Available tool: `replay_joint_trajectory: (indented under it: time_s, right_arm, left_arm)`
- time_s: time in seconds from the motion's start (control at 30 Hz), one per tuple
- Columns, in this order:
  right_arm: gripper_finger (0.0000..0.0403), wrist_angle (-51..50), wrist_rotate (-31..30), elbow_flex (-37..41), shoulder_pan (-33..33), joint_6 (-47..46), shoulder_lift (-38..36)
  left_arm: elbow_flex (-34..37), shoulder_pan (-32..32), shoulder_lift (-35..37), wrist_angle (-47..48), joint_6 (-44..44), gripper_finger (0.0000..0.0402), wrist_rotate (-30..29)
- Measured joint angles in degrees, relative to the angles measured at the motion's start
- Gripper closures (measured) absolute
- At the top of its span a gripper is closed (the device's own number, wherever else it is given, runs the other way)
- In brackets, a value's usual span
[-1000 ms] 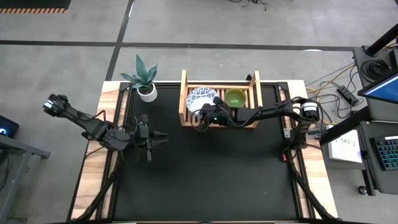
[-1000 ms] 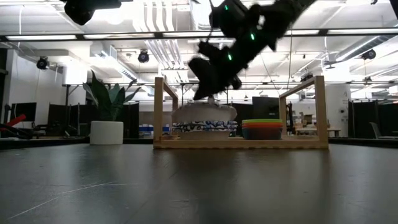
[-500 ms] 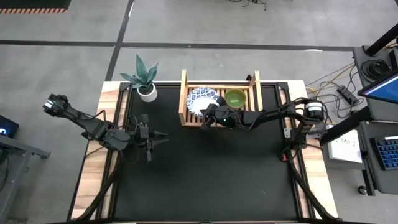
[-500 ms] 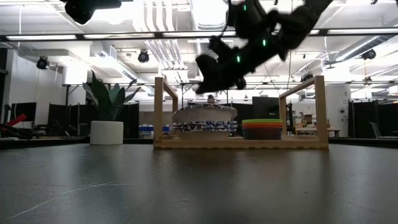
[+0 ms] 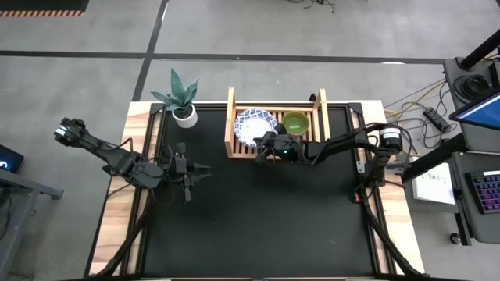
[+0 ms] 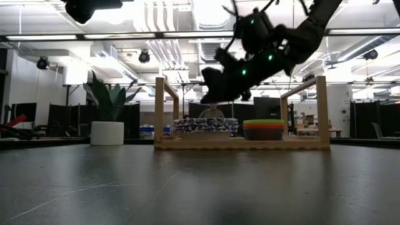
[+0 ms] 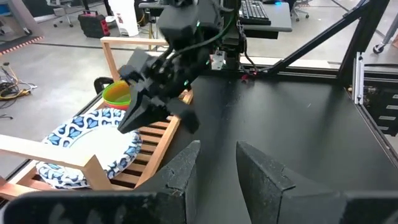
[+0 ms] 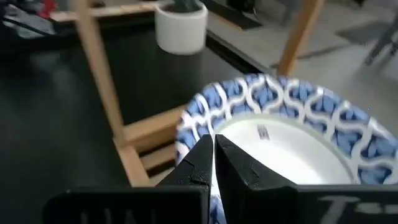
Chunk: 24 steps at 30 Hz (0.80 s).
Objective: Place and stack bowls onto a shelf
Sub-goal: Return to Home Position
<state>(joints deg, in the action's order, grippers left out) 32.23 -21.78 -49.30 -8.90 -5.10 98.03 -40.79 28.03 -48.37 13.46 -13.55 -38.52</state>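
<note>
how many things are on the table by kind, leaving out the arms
blue patterned bowl stack: 1
plain bowl stack, green on top: 1
wooden shelf holding both stacks: 1
potted plant: 1
total: 4
The bowls inside each stack can't be counted.

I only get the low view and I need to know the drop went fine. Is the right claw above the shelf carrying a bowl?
Observer: No. The right wrist view shows the right claw shut on nothing, with the blue patterned bowl lying free on the shelf beyond it.
Operator: Where is the left claw over the table?
Observer: From above, the left claw hovers over the left side of the table, far from the shelf.
</note>
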Motion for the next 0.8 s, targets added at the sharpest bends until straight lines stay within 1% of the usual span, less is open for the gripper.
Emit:
replay_joint_trajectory:
  time_s: [0.07,0.2,0.33,0.37,0.47,0.53,0.57,0.63,0.7,0.8]
  right_arm:
    - [0.0394,0.14,2.18,0.28,1.01,2.30,-1.36]
    - [0.0394,-0.18,8.88,1.69,3.22,6.67,-4.41]
    - [0.0394,0.02,10.89,4.37,4.64,11.71,-9.53]
    - [0.0394,-0.11,12.23,5.36,4.63,12.80,-11.21]
    - [0.0394,-0.16,19.68,8.83,4.48,15.61,-16.75]
    - [0.0394,0.07,23.69,11.66,4.15,16.71,-20.94]
    - [0.0394,0.09,24.40,13.21,3.97,16.85,-22.91]
    - [0.0394,0.28,24.65,16.35,3.60,17.10,-26.91]
    - [0.0394,1.98,24.63,19.48,3.52,17.42,-30.43]
    - [0.0394,5.33,25.14,23.89,3.36,17.77,-35.33]
  left_arm:
    - [0.23,0.00,-0.16,-0.17,-0.91,0.0318,0.01]
    - [2.05,0.04,-1.31,-0.48,-5.68,0.0318,0.01]
    - [5.96,0.04,-3.40,-4.62,-8.23,0.0318,0.00]
    - [6.92,0.04,-3.93,-5.81,-8.25,0.0318,0.04]
    - [8.98,0.04,-4.82,-7.85,-7.91,0.0318,0.21]
    - [9.69,-0.01,-5.01,-7.68,-6.63,0.0318,2.19]
    - [9.92,-0.04,-4.94,-7.41,-5.29,0.0318,3.78]
    - [10.00,-0.18,-4.54,-7.48,-1.52,0.0318,7.18]
    - [9.97,-0.59,-3.64,-7.47,3.12,0.0318,9.28]
    - [9.83,-2.91,-2.15,-7.48,8.94,0.0318,9.57]
